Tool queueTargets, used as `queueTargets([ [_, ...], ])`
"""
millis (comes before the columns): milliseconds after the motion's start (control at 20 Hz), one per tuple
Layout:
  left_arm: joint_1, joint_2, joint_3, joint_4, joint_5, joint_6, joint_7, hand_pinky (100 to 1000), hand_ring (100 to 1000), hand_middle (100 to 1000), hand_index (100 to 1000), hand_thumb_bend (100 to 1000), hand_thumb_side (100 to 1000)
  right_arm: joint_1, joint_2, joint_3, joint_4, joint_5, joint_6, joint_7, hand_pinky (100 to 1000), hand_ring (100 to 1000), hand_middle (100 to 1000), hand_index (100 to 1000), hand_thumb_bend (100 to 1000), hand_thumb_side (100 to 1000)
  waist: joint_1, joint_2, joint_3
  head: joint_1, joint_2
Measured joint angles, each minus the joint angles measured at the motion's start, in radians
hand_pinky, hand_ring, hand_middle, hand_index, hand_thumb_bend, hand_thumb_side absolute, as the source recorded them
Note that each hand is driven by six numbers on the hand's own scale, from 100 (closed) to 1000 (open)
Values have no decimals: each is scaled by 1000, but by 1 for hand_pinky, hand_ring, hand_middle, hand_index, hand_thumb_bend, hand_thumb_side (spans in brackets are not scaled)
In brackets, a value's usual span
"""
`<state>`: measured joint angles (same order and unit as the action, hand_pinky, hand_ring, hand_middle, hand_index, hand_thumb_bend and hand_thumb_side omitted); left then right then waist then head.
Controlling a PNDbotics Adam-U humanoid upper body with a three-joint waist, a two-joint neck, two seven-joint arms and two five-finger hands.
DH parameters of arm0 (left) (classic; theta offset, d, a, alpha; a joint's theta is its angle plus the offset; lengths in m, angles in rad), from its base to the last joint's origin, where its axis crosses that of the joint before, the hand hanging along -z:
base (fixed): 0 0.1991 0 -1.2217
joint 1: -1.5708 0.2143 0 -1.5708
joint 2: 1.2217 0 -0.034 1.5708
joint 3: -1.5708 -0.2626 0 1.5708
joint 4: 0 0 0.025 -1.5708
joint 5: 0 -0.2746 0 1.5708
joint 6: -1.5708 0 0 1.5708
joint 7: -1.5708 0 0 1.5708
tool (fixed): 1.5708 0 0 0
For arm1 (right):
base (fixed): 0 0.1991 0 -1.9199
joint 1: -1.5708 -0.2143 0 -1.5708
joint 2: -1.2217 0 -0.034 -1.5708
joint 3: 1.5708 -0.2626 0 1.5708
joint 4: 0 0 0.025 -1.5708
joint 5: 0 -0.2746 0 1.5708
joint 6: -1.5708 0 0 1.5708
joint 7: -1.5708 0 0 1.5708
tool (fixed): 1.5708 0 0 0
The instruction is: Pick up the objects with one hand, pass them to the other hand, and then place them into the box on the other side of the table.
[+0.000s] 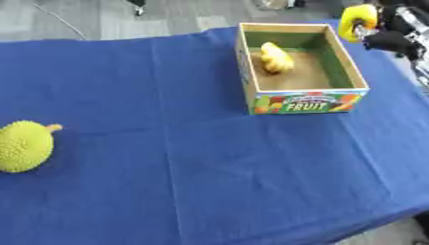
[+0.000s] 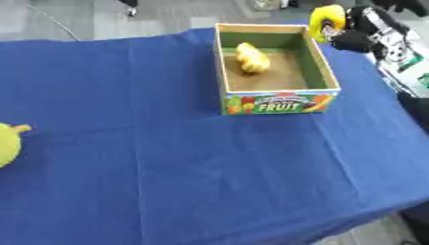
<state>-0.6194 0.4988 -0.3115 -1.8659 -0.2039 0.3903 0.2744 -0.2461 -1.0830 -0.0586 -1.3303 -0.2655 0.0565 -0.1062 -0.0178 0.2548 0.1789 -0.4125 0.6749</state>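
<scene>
My right hand (image 2: 356, 34) hangs over the far right corner of the fruit box (image 1: 308, 102), its fingers curled round a yellow fruit (image 1: 357, 21). The box is open-topped, green inside, with a "FRUIT" label on its front, and stands on the blue cloth at the back right. One yellow fruit (image 1: 276, 58) lies inside it near the far left. A spiky yellow-green durian-like fruit (image 1: 25, 146) with a short stem rests on the cloth at the left edge. My left hand shows in neither view.
A blue cloth (image 1: 193, 158) covers the whole table. Its front right corner drops off at the lower right. Grey floor lies beyond the far edge. My right arm (image 2: 394, 45) runs along the table's right side.
</scene>
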Motion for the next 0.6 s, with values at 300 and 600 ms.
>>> queueTargets([
  [300,0,-4,0,0,-6,-1,-1,747,680,616,763,757,895,-2,13,10,20,64,-15,44,699,912,859,966,100,100,0,0,0,1,0],
  [600,0,-4,0,0,-8,0,-2,747,680,616,763,761,887,-9,13,9,21,106,-40,77,744,953,910,1000,100,142,0,0,0,1,0],
])
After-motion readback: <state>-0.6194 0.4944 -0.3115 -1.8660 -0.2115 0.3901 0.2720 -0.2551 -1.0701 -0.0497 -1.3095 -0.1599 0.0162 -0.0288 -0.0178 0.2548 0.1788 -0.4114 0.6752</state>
